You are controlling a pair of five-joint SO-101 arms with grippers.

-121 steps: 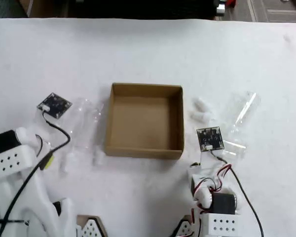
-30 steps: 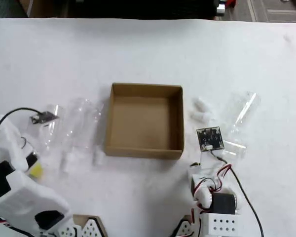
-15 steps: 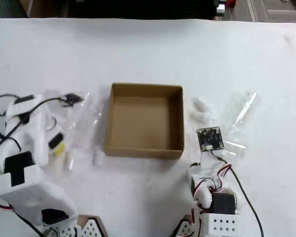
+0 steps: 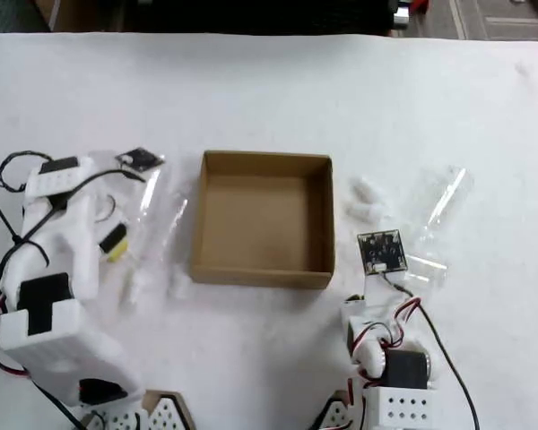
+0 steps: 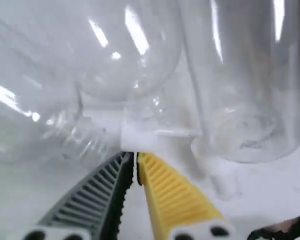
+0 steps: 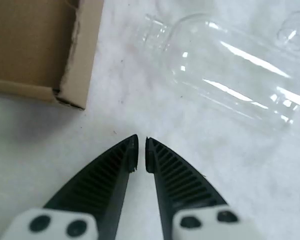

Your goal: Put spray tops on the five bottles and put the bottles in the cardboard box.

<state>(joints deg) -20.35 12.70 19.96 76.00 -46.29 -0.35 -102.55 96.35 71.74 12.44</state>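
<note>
An open cardboard box [image 4: 262, 269] stands mid-table, with nothing inside. Clear bottles lie on both sides of it: a group to its left [image 4: 152, 215] and a group to its right [image 4: 439, 202]. Small white spray tops lie loose near each group [image 4: 177, 285] [image 4: 362, 190]. My left gripper [image 5: 135, 162] is shut, its tips right at a white spray top [image 5: 140, 134] wedged between two clear bottles [image 5: 125, 50] [image 5: 245, 80]. My right gripper [image 6: 141, 150] is shut over bare table, between the box's corner [image 6: 75, 75] and a lying bottle [image 6: 225, 65].
The left arm [image 4: 54, 260] stretches along the table's left side beside the bottles. The right arm's base [image 4: 390, 376] sits at the front edge. A white cloth covers the table, and its far half is bare.
The left arm has swung from the front left corner out and right toward the left bottles, jostling them slightly. The right arm has kept still.
</note>
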